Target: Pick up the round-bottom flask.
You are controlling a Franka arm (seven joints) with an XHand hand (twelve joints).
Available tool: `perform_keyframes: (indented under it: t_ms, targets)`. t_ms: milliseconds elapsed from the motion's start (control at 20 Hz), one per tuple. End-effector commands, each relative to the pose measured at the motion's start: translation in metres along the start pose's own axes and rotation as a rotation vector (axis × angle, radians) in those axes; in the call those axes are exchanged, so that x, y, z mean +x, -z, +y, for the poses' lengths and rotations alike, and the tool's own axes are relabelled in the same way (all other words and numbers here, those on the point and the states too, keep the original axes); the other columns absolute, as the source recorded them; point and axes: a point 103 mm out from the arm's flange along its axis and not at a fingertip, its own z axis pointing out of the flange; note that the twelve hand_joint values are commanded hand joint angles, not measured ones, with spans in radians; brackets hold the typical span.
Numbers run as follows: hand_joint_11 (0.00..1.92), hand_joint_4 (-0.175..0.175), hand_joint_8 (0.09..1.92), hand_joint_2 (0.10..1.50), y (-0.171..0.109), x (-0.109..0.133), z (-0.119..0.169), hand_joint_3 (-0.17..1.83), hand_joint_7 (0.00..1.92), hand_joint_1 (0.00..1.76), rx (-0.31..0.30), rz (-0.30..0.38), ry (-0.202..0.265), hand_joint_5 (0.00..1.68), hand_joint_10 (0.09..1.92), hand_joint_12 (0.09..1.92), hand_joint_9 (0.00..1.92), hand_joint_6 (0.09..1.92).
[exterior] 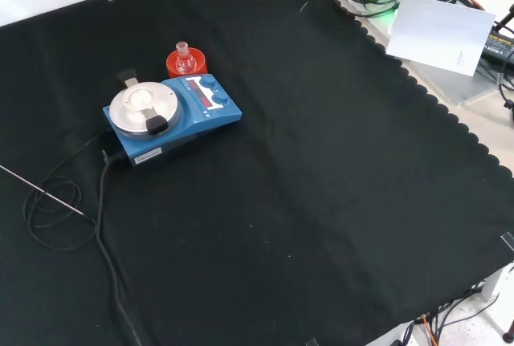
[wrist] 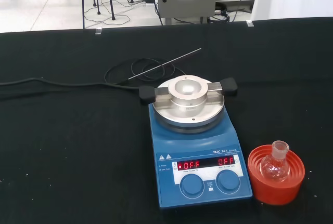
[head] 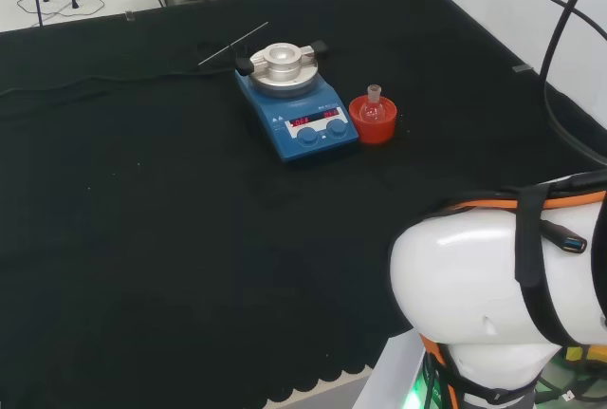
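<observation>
The round-bottom flask [wrist: 275,164] stands upright in its red ribbed stand [wrist: 276,176] — just beside the blue stirrer plate [wrist: 196,148], to its right in the head view. The arm's white link [head: 493,286] sits low at that view's right, well apart from the flask. How the fingers stand I cannot tell.

arm [head: 493,286]: large rounded glossy white link seen in head view | seam: orange band [head: 493,203] along the link's upper edge | strap [head: 533,257]: black, wrapped over the white shell | cables [head: 569,20]: black, looped above at the view's right | base: green glow [head: 415,392] seen beneath
</observation>
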Motion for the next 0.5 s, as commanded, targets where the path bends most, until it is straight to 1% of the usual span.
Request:
perform_keyframes:
  t_ms: [50,100,200,500]
  targets:
    - [0.00,0.001,0.47,1.00,-0.0002,-0.0014,0.0003,0.47,0.05,0.39,-0.010,-0.008,-0.003,0.29,0.63,1.07,0.15,0.09]
    - [0.00,0.004,0.46,1.04,-0.0003,-0.0023,0.0005,0.45,0.03,0.35,-0.009,-0.007,-0.004,0.27,0.62,1.04,0.12,0.09]
    - [0.00,0.006,0.45,1.07,-0.0006,-0.0027,0.0005,0.44,0.02,0.32,-0.008,-0.004,-0.005,0.25,0.62,1.01,0.10,0.09]
    - [0.00,0.006,0.45,1.08,-0.0052,-0.0035,0.0024,0.43,0.02,0.31,-0.002,0.001,-0.009,0.25,0.62,1.00,0.10,0.09]
